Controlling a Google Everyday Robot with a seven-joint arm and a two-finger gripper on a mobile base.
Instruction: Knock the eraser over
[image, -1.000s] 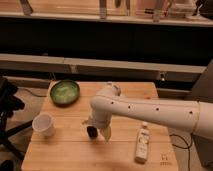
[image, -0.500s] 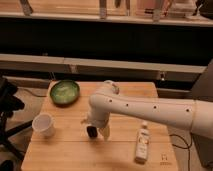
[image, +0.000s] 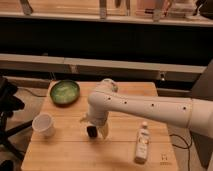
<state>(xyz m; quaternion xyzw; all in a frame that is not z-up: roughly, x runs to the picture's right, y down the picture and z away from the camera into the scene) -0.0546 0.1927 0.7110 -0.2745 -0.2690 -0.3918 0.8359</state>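
Nearest me on the table, a white bottle lies at about four o'clock and a white cup stands at nine. Just left of centre I see the eraser, a small dark block, with my gripper over it, jaws apart; I can't tell if the fingers touch it. The white arm reaches in from three o'clock, and a green bowl sits farthest, at eleven.
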